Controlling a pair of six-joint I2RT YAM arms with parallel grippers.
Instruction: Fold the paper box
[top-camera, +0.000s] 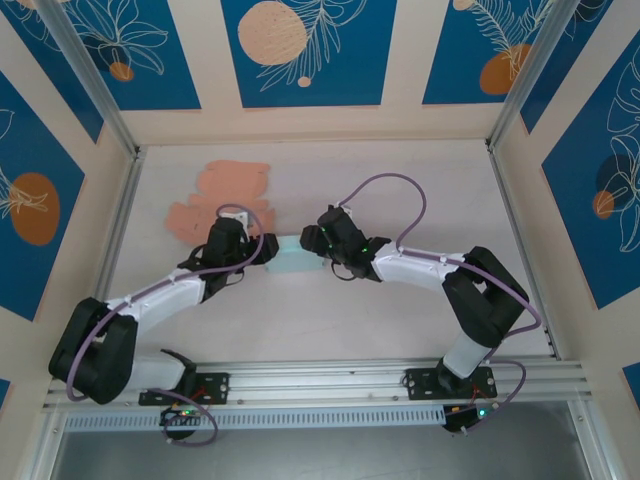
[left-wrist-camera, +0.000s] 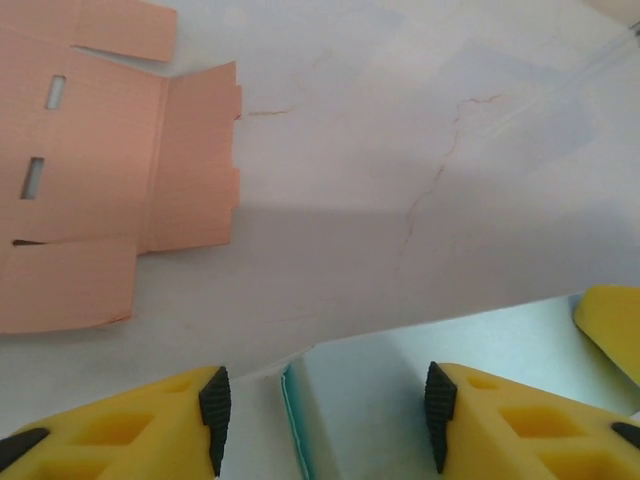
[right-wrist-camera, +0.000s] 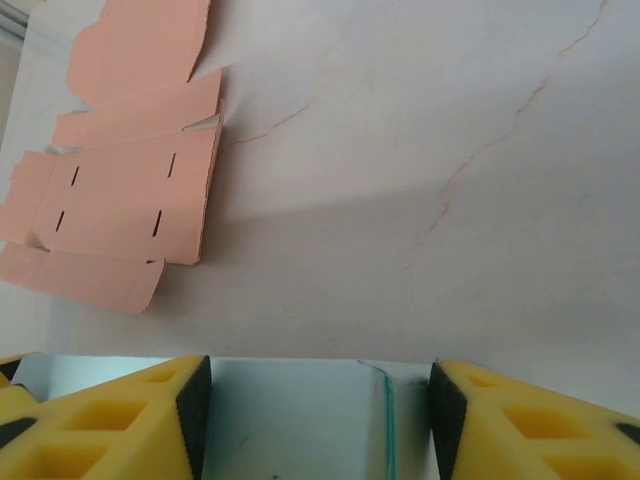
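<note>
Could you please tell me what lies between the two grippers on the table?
A pale green paper box lies between the left gripper and the right gripper, one at each end, as the top view shows.

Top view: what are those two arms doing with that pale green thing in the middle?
Two robot arms meet mid-table over a pale green paper box, which they are meant to fold. The left gripper straddles one edge of it, jaws apart, one finger clear of the paper. The right gripper has the box filling the space between its fingers; whether it is pinching is unclear. A flat orange cardboard blank lies untouched at the back left of the table.
</note>
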